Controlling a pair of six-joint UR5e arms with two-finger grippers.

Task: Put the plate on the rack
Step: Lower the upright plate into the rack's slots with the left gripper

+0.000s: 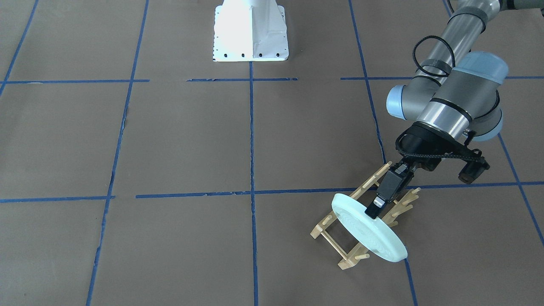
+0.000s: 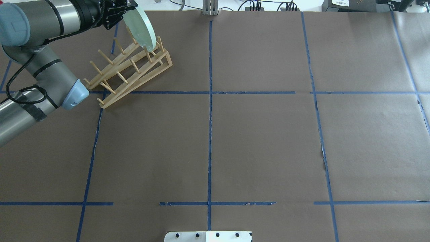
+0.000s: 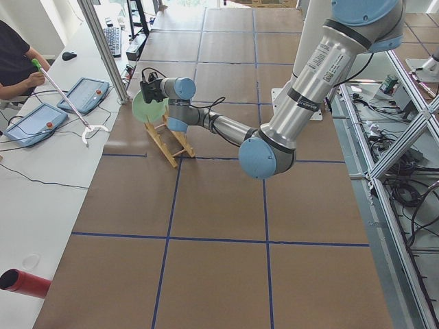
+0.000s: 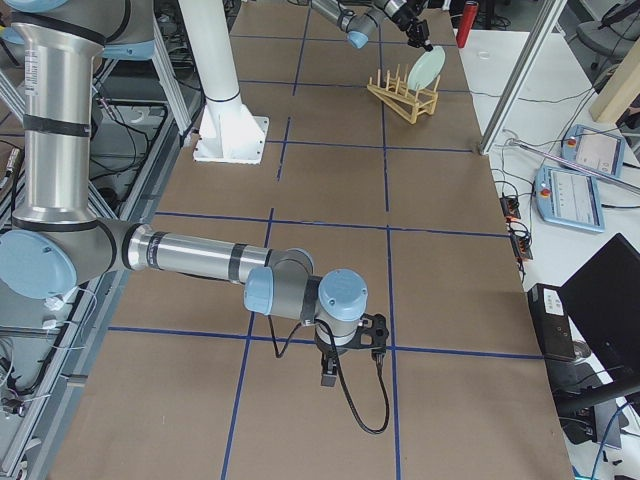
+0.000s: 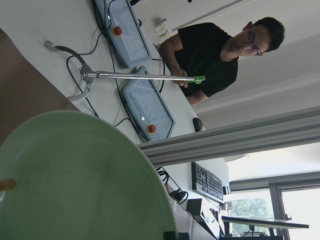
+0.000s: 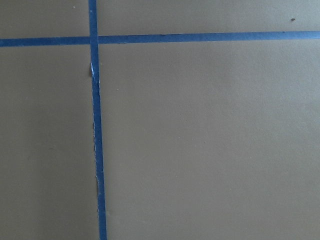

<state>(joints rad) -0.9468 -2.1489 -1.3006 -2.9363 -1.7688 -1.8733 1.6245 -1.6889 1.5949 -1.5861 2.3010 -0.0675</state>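
**Plate pinched on edge over the end of the rack: release is the risky part**

- Left pincer (image 1: 376,208): closed on the upper rim of the plate (image 1: 369,231), one finger on each face. Narrow grip, right at the edge.
- Right pincer (image 4: 330,372): hangs low over the table (image 1: 170,140), well away from the work. Can't tell if it is open or closed.
- The plate stands tilted on edge at the end of the rack (image 1: 323,229) farthest from the robot. Its lower edge is down among the last pegs. Whether it is seated between them, I can't say.
- Risks as I judge them:
  - If the plate is let go before its edge sits between pegs, it tips flat or rolls off the end.
  - If the arm presses down crooked, the light rack skids on the paper.
- Plate: round, pale mint, smooth, with a low rim and faint rings. Likely slippery.
- Rack: pale wood, two rails with round upright pegs and thin cross rods.
- Table: brown paper with a blue tape grid.
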